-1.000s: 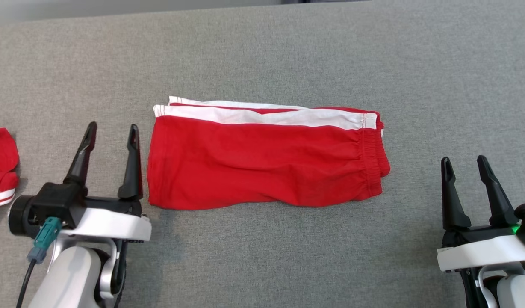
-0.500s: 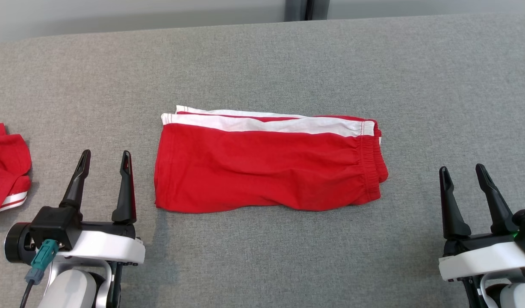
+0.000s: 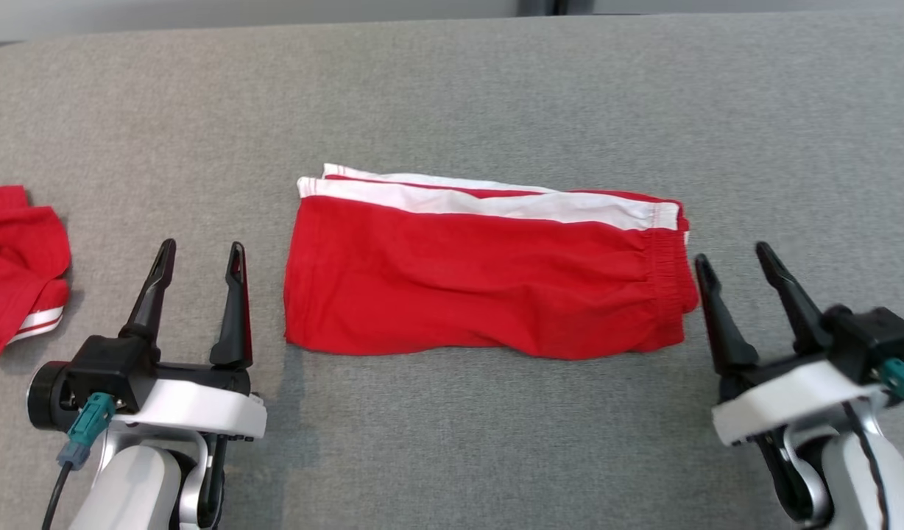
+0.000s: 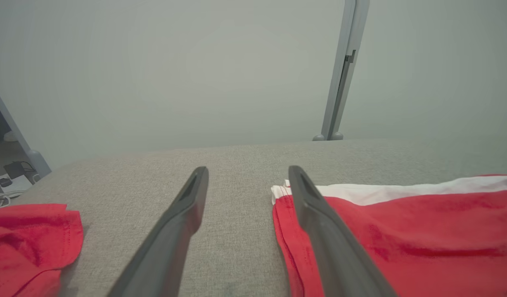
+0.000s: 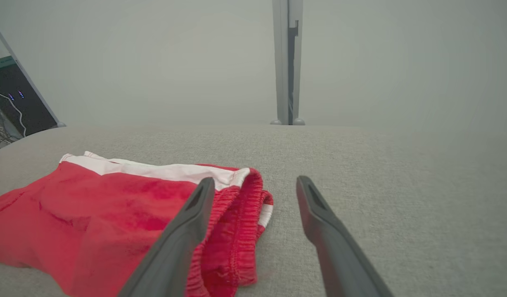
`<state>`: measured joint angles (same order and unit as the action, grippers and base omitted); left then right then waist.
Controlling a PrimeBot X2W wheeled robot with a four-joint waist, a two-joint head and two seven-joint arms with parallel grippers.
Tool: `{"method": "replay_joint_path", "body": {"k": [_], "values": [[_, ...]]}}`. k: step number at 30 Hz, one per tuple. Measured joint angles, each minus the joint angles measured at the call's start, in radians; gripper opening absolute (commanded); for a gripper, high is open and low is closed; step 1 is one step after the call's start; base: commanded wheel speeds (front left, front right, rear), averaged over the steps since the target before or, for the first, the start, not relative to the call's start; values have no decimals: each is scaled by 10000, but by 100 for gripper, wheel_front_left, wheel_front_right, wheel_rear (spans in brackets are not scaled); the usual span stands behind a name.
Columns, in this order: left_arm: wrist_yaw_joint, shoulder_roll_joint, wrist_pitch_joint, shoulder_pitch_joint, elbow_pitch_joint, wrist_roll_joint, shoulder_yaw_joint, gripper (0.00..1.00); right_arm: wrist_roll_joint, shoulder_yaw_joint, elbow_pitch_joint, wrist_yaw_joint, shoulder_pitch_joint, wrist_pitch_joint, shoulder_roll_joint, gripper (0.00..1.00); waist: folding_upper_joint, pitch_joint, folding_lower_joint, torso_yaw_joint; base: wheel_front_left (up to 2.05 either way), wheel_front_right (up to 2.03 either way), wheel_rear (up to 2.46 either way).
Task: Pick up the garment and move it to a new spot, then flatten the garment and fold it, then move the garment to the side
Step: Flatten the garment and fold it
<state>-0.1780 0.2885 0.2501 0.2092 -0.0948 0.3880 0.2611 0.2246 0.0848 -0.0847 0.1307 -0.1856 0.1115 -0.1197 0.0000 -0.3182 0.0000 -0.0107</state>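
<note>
The garment [image 3: 489, 272] is a pair of red shorts with a white side stripe, folded flat in the middle of the grey table; its elastic waistband lies at the right end. My left gripper [image 3: 199, 252] stands open just off the garment's left edge, nothing between its fingers. In the left wrist view the garment [image 4: 402, 231] lies behind and right of the right finger. My right gripper [image 3: 734, 255] is open beside the waistband end, empty. The right wrist view shows the waistband [image 5: 237, 231] under and beside the left finger.
A second red garment [image 3: 18, 276] with white trim lies crumpled at the table's left edge, also seen as red cloth [image 4: 26, 243] in the left wrist view. The grey table [image 3: 452, 96] ends at a pale wall with a vertical post [image 5: 287, 62].
My right gripper has moved left, up to the garment's waistband end. The head camera has shifted, so the whole scene sits a little further right. The garment lies as before.
</note>
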Motion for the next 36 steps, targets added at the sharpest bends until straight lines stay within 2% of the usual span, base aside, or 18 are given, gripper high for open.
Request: {"method": "replay_joint_path", "body": {"k": [5,12,20,30,32,33,34,35,36], "values": [[19,-201,33,92,-100,0,69,100,142,583,-742,0,-913,-573,-105,100,0,-277,0,-336,0,0,0],[98,-372,71,238,-159,-25,44,100,182,464,-1551,0,-1336,-656,-199,100,0,-653,0,-654,0,0,0],[186,-443,100,348,-184,-174,-27,100,449,-23,-1829,0,-1103,-497,-109,100,0,-920,0,-569,0,0,0],[286,-466,102,481,-215,-282,-107,100,1400,642,-2100,0,-1269,-796,-127,100,0,-1108,0,-428,0,0,0],[290,-477,102,491,-217,-311,-127,100,1676,823,-2159,-2,-1358,-930,-199,64,0,-1111,0,-427,0,0,0],[291,-481,102,492,-215,-334,-142,100,1756,855,-2176,0,-1396,-936,-253,32,0,-1116,0,-425,0,0,0],[316,-491,102,493,-217,-351,-169,100,1971,953,-2203,2,-1442,-997,-299,8,0,-1121,0,-424,0,0,0],[316,-495,102,493,-217,-364,-184,100,2059,986,-2205,4,-1475,-1020,-351,0,0,-1118,0,-418,0,0,0],[316,-500,102,493,-217,-366,-203,100,2104,978,-2211,8,-1485,-1014,-389,0,0,-1113,0,-410,0,0,0]]}}
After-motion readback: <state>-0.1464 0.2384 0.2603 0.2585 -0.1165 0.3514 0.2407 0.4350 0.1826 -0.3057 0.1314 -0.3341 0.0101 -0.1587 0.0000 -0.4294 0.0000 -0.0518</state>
